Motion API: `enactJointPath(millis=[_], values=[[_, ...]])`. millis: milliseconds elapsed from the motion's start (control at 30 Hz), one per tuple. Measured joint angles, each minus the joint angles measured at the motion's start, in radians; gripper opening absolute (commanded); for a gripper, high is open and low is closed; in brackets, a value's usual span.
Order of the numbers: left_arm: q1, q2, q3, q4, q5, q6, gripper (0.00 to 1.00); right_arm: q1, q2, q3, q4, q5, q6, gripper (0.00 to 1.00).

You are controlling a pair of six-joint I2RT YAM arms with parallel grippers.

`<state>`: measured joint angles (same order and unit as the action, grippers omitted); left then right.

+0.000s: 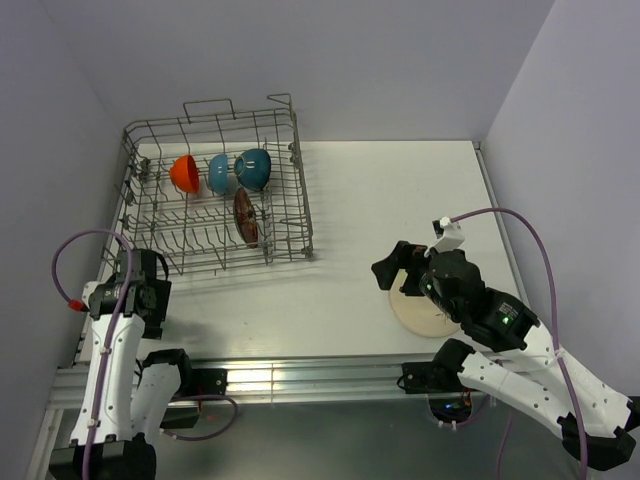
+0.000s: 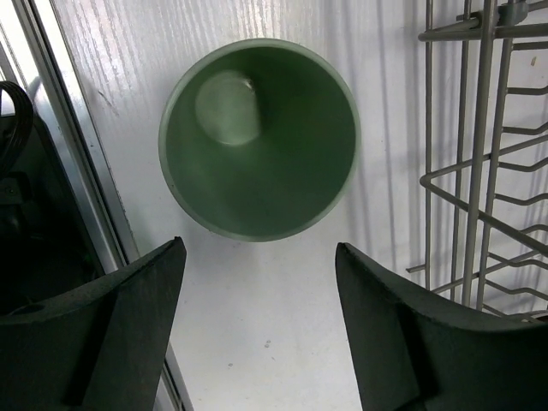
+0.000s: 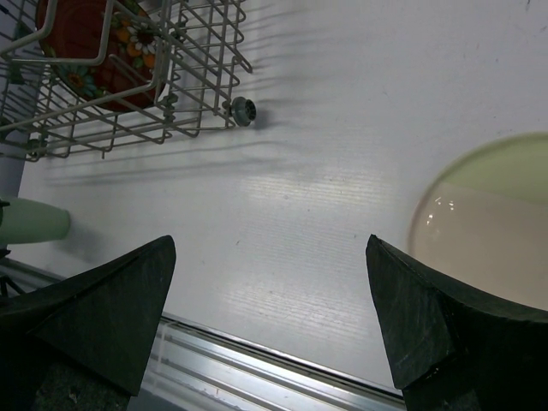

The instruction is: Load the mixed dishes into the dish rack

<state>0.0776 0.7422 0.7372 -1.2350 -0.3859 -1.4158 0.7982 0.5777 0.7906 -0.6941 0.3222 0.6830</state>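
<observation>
Pale green cup [image 2: 259,141], mouth toward camera, on white table [image 2: 282,342] beyond 2 parted fingers [image 2: 103,334]; dish rack [image 2: 479,171] at right

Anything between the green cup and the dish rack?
No. Left wrist view shows only bare table between the green cup and the dish rack wires.

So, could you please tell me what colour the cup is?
The cup is pale green, clearest in the left wrist view.

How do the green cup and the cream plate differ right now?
Shape: the green cup is deep, the cream plate flat.
Colour: the cup is pale green, the plate cream.
Place: the cup sits near the table's left edge beside the dish rack; the plate lies on the right side.
Shared: both are on the table, outside the rack.
</observation>
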Motion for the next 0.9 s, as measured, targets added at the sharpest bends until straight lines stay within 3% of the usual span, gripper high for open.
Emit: enactJointPath(millis=[600,667,800,900], values=[[0.148,-0.019,0.024,-0.014,0.058,0.043,0.74,-0.034,-0.003,-0.015,0.006,-0.019,-0.054,1.0],[0.156,-0.026,0.026,-0.023,0.056,0.043,0.72,-0.037,-0.003,-0.015,0.007,-0.029,-0.058,1.0],[0.167,-0.028,0.04,-0.056,0.049,0.033,0.54,-0.043,-0.003,-0.015,0.008,-0.047,-0.066,1.0],[0.171,-0.018,0.054,-0.083,0.036,0.023,0.57,-0.046,-0.003,-0.014,0.011,-0.062,-0.072,1.0]])
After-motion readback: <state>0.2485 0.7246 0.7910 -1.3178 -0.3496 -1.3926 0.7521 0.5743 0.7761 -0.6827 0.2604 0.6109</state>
